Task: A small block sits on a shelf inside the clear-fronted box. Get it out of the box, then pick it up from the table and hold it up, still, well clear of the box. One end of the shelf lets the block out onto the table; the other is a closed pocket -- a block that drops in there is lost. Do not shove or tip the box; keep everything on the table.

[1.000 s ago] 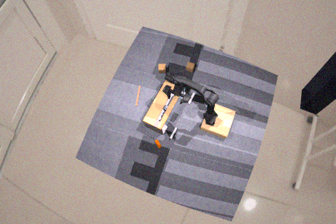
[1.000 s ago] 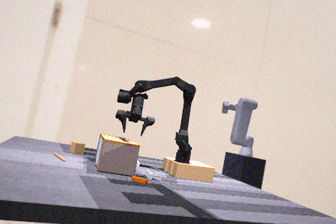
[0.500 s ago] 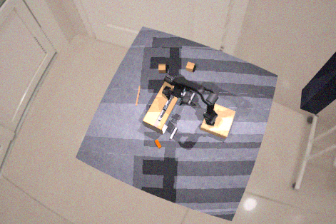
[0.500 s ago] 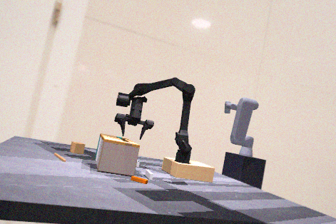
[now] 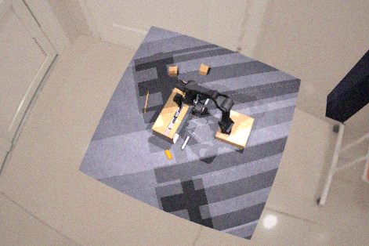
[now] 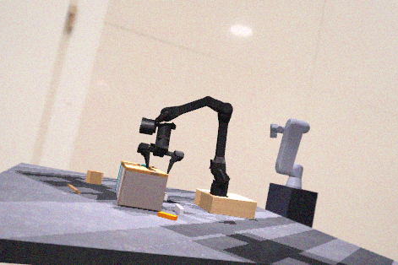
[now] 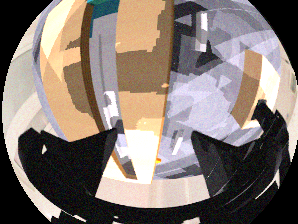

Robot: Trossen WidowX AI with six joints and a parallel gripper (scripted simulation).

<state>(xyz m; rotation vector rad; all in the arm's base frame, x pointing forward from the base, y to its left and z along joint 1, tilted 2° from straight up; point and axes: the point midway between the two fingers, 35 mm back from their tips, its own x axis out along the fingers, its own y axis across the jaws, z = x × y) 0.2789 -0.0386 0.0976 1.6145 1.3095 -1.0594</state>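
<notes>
Tan-topped box (image 6: 140, 190) on the grey tabletop (image 6: 50, 211), with the black pincer (image 6: 160, 162) just above its top edge, spread wide and holding nothing. Block not discernible from any view. Orange piece (image 6: 167, 215) lying on the tabletop at the box's 5 o'clock in the exterior view.

This looks like a robot test room inside a plain indoor space. At the right of the exterior view a second grey robot arm (image 6: 290, 152) stands on a dark pedestal (image 6: 291, 203). The top view shows pale floor tiles (image 5: 46, 164), a panelled door (image 5: 15, 66) at upper left, and a grey patterned tabletop (image 5: 222, 184).
</notes>
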